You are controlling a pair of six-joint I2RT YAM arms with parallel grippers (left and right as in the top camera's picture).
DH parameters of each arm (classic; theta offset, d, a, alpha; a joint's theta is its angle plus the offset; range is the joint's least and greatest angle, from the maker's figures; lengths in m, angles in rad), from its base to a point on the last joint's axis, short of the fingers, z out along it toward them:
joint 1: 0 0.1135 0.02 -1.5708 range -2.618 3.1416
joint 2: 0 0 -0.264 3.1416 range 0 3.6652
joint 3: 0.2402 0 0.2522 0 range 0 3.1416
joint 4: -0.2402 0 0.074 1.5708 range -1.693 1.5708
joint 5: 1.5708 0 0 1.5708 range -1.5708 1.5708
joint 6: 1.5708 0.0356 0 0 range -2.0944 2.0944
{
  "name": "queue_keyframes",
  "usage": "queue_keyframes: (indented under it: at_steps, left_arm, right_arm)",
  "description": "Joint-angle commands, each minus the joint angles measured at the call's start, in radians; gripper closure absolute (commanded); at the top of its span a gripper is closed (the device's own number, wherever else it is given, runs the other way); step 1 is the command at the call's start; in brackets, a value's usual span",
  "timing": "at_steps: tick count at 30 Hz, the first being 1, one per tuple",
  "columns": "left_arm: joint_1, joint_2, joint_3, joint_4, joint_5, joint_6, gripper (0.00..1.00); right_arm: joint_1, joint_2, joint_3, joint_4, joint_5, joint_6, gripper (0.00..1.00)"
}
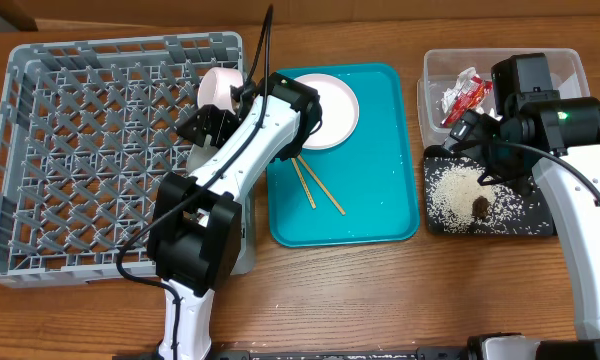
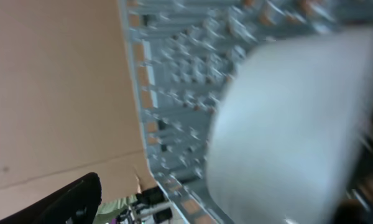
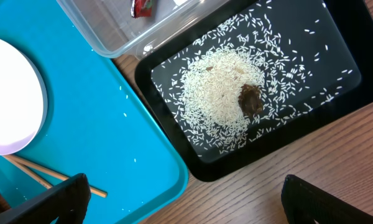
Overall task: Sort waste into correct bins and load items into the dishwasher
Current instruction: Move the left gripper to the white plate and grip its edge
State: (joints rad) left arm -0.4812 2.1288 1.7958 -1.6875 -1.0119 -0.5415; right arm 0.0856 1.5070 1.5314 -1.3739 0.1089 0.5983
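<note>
We take the large grey plastic lattice dish rack as our landmark. Our left gripper hangs over the rack's right wall with its fingers open and empty, near a round whitish bowl resting in the rack. In the left wrist view the bowl is a blurred white mass over the grid, but we judge the jaws open, as one finger shows at the lower left, clear of it.

The danger, as we see it, is in a bump. If the bowl is bumped while resting by the wall, it could topple outward toward the teal rectangular serving tray just right of the rack, or knock the round white plate that rests there. The thin wooden chopsticks also lie on that tray, below the plate, and could be scattered.

Far right of the rack, our right gripper hovers between the clear plastic tub, which holds the red snack wrapper, and the shallow black tray of white rice grains with a small brown lump. Its fingers frame the lower edge of the right wrist view, wide apart and holding nothing. A low sweep there could push rice over the tray's rim.
</note>
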Motion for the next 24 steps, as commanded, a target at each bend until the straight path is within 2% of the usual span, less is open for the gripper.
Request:
queue_keyframes:
  at_steps: [1, 3, 12, 20, 24]
  left_arm:
    - [-0.004, 0.006, 0.016, -0.003, 0.177, 0.13, 0.07]
    - [-0.004, 0.006, 0.016, -0.003, 0.235, 0.161, 0.0]
    - [-0.004, 0.003, 0.113, -0.003, 0.415, 0.21, 0.0]
    - [-0.004, 0.001, 0.374, -0.003, 0.678, 0.337, 0.0]
    - [-0.004, 0.001, 0.521, 0.024, 0.872, 0.343, 0.0]
  right_arm:
    - [-0.003, -0.018, 0.02, 0.003, 0.011, -0.004, 0.0]
    - [-0.003, -0.018, 0.02, 0.003, 0.01, -0.004, 0.0]
    - [-0.003, -0.018, 0.02, 0.003, 0.011, -0.004, 0.0]
    - [-0.003, -0.018, 0.02, 0.003, 0.011, -0.004, 0.0]
    - [-0.003, -0.018, 0.02, 0.003, 0.01, -0.004, 0.0]
